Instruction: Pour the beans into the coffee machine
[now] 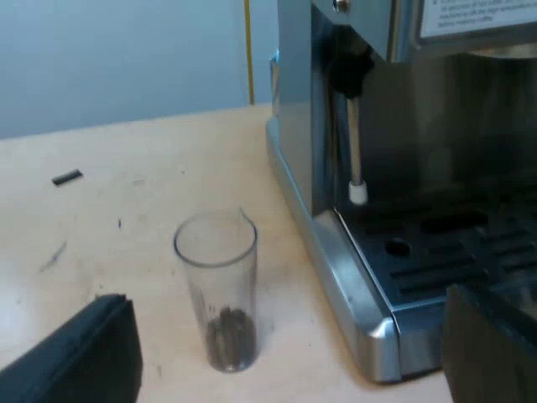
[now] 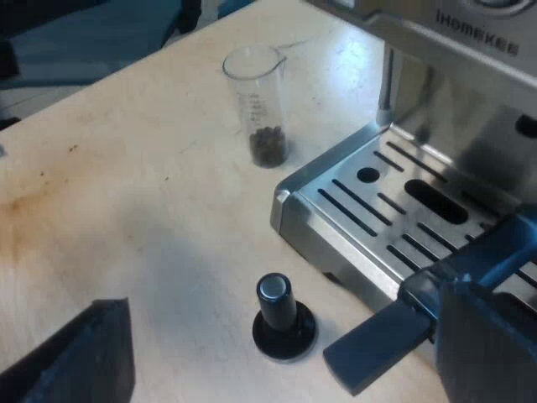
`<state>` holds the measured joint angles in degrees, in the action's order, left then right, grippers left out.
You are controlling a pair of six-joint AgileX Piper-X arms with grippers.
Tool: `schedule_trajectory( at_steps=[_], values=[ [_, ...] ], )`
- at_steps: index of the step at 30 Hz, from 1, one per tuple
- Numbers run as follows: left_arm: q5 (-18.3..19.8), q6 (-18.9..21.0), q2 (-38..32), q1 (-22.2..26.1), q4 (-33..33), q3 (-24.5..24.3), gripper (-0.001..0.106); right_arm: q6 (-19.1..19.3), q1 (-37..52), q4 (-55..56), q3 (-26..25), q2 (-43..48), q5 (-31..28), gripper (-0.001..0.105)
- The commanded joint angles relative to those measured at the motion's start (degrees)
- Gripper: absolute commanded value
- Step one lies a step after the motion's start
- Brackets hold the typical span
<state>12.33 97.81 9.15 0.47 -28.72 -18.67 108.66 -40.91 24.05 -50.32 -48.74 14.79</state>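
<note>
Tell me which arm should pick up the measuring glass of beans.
Left, likely. The measuring glass stands upright close before the open left end effector; in the right wrist view it is farther off, beyond the tamper.

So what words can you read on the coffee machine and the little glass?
"IHOMEKEE": brand lettering on the front of the espresso machine.
White label on the machine: print too blurred to read.
Scale marks on the measuring glass: too small to read.
</note>
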Motion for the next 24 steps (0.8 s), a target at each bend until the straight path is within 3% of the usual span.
schedule_trajectory(
  at_steps=[1, 9, 24],
  values=[
    [-0.5, 0.7, 0.1, -0.3, 7.9, 3.6, 0.082, 0.3, -0.1, -1.4, -0.7, 0.1, 0.5, 0.079],
    [-0.5, 3.1, 1.4, -0.3, 16.4, 10.4, 0.082, 0.3, -0.1, -1.5, -0.7, 0.1, 0.5, 0.079],
    [-2.8, 3.9, 21.4, -0.3, 35.6, 12.9, 0.082, 0.3, -0.1, -1.5, -0.7, 0.1, 0.5, 0.079]
  ],
)
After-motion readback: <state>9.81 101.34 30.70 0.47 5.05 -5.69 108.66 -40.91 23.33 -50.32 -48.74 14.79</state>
